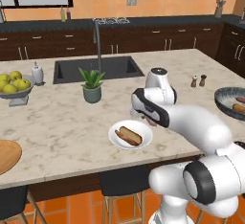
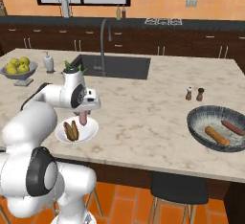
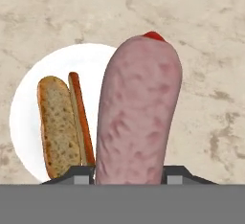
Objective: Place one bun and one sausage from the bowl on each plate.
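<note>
My gripper (image 2: 83,113) is shut on a pale pink sausage (image 3: 139,113), which is held roughly level just above the white plate (image 2: 90,131) near the counter's front edge. A tan bun (image 3: 57,127) lies on that plate with a slim orange-brown strip (image 3: 81,117) along its side. In the hand view the gripper (image 3: 128,173) clamps the sausage's near end over the plate's edge (image 3: 28,103). Far to the right, the dark bowl (image 2: 206,117) holds an orange-brown bun (image 2: 217,135) and a dark red sausage (image 2: 233,127). The wooden plate (image 1: 7,153) lies at the left front edge.
A grey pedestal bowl of yellow-green fruit (image 1: 14,84) stands at the far left. A potted plant (image 1: 92,86) sits just behind the white plate, in front of the sink (image 1: 98,70). Salt and pepper shakers (image 2: 194,94) stand beyond the bowl. Stools sit under the counter edge.
</note>
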### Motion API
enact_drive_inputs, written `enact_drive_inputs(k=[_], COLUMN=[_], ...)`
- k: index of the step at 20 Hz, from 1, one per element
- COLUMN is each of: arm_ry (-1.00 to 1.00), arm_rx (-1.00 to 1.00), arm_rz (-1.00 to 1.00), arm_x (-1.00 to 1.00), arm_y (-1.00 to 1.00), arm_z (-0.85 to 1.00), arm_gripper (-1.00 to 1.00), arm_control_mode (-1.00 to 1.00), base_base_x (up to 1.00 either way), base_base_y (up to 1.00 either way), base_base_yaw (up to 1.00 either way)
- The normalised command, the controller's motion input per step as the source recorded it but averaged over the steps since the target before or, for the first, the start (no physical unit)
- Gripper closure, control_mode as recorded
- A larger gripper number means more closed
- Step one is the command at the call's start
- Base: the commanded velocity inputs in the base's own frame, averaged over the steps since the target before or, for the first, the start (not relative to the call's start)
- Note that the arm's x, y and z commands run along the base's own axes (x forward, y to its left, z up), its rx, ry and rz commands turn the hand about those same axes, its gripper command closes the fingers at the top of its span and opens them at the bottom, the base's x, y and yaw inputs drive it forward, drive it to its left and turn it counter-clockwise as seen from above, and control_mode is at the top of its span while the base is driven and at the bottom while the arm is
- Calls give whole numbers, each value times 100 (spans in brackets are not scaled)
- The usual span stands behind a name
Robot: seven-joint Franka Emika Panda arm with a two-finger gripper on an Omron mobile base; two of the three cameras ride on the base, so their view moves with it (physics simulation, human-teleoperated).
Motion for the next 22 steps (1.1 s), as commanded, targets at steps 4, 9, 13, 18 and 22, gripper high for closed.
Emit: enact_drive_inputs(k=[4,9,13,18,22], arm_ry=[18,7,-1,0,0], arm_rx=[-9,-3,0,0,0], arm_rz=[6,1,0,2,0], arm_x=[41,24,0,0,0], arm_y=[7,5,10,14,8], arm_z=[-59,-55,-45,-43,-17], arm_gripper=[100,100,100,100,-100], arm_control_mode=[-100,-100,-100,-100,-100], base_base_x=[0,0,0,0,0], base_base_y=[0,0,0,0,0], base_base_yaw=[0,0,0,0,0])
